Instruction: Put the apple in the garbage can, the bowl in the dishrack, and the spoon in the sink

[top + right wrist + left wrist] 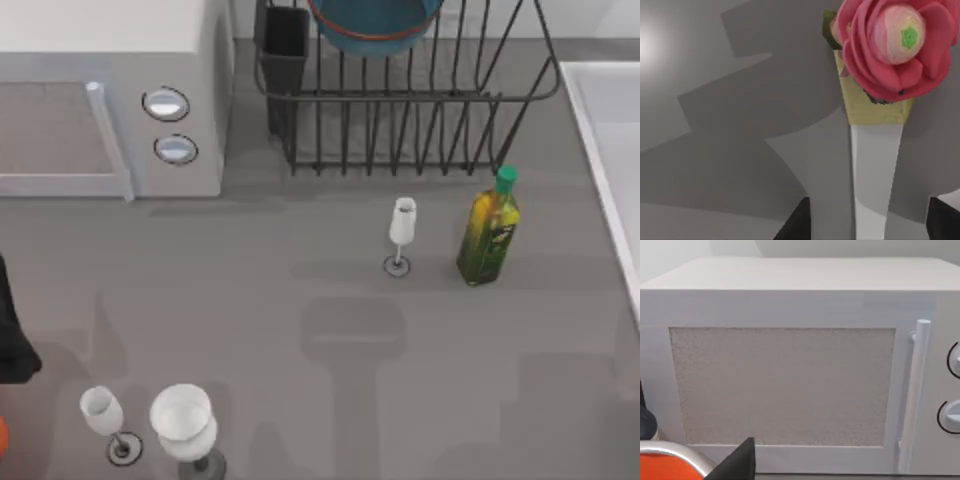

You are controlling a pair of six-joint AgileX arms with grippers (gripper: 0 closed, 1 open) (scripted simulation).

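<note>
We find the bowl (375, 25) resting in the dishrack (400, 110) at the upper centre of the top view, blue inside. The sink (610, 150) occupies the right edge. On the grey tabletop (300, 300) stand a green-capped bottle (490, 230), one wine glass (400, 232) beside it, and two glasses (150, 425) at lower left. The microwave (110, 90) sits upper left. In the right wrist view our right end effector (867, 220) stands released, fingers apart, near a pink flower (892, 47).
</note>
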